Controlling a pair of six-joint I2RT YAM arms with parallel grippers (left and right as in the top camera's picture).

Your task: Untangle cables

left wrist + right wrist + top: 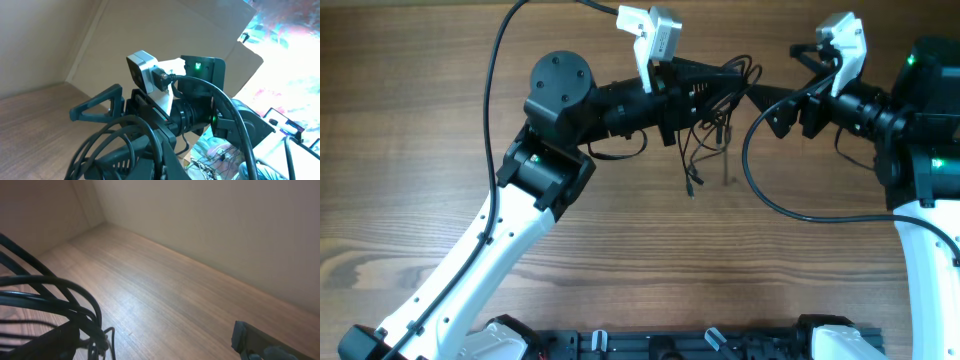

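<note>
The cables [720, 105] are thin black cords looped in a bundle above the wooden table, with loose ends dangling down to a small plug [690, 186]. My left gripper [715, 90] points right and is shut on the bundle. In the left wrist view the cables [100, 145] loop around its dark fingers [125, 161]. My right gripper [775, 72] faces it from the right, open wide, its jaws just beside the outermost loops. In the right wrist view the cables [55, 297] fill the left edge, and one finger [250, 336] shows at the lower right.
Thick black robot wiring [770, 195] curves over the table below the right gripper; another lead [500, 60] runs along the left arm. A black rail [700, 342] lies at the front edge. Beige walls [225, 235] border the table.
</note>
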